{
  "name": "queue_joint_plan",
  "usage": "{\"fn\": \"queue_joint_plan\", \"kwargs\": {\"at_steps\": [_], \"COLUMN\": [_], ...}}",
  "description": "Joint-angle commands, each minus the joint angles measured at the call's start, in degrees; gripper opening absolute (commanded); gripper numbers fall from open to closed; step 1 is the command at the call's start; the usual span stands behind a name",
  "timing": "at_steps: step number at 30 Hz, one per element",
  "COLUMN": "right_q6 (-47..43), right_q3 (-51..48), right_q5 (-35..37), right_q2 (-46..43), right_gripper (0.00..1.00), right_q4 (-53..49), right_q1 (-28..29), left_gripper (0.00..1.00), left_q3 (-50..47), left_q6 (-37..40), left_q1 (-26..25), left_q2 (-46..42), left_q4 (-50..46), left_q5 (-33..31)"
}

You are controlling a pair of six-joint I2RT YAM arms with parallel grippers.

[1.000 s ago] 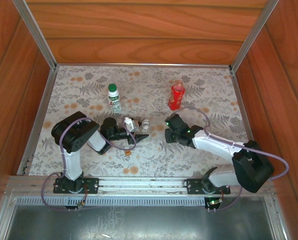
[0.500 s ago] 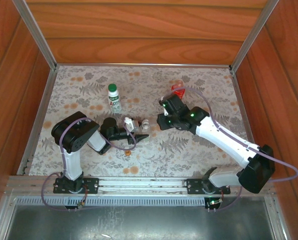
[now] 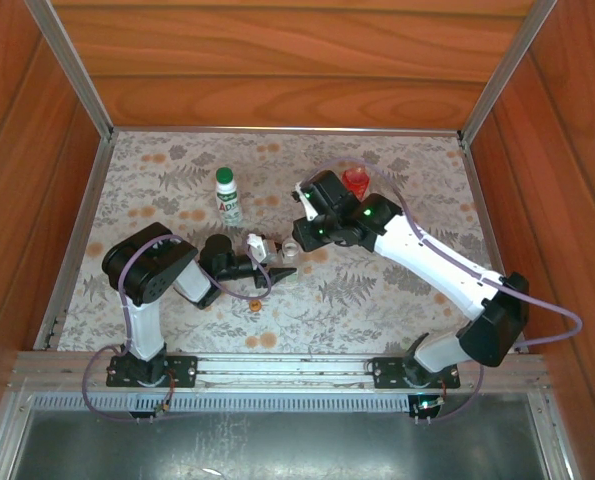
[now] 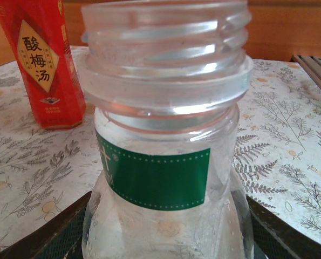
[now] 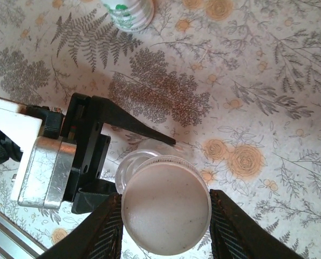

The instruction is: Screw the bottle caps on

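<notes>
Flowered mat [image 5: 268, 70] underneath. Clamped upright between left gripper [image 3: 280, 264] jaws: clear bottle [image 4: 165, 135], threaded mouth bare. Pinched between right gripper [image 5: 169, 229] jaws: white cap [image 5: 165, 213], bottle rim peeking out just ahead of them. Nudge forward until centred, keep level, lower to contact, then twist gently, never forcing crossed threads.

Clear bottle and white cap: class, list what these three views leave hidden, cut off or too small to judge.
Right wrist view: white cap covers the clear bottle's mouth; contact unclear.
Left wrist view: top edge cuts off the red bottle's neck.
Top view: orange spot too small to identify, cap or printed flower.
</notes>
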Motion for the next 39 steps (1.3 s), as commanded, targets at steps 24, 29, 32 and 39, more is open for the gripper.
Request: {"fn": "queue_joint_plan", "kwargs": {"at_steps": [24,29,32,39], "right_q6": [-5.22,-7.96,-8.94,-9.37], "right_q3": [3.41,2.49,0.89,-0.78], "right_q5": [-1.86,-1.05,-0.60,2.78], "right_q2": [7.80,7.11,6.65,7.51], "right_gripper": [0.41,0.42,0.42,0.43], "right_q4": [-2.49,-1.92,-1.05,-1.34], "right_q1": [3.48,4.72,5.03,5.41], "left_gripper": [0.62,0.62,0.62,0.62], "left_q3": [0.86,1.01,1.02,1.10], "left_q6": [-0.50,-0.79,-0.78,-0.77], "left_q1": [0.35,0.37,0.46,0.46], "left_q2": [0.48,0.65,0.65,0.70], "left_q4": [1.01,1.05,1.02,0.99], "left_q5": [1.57,1.64,1.72,1.86]}}
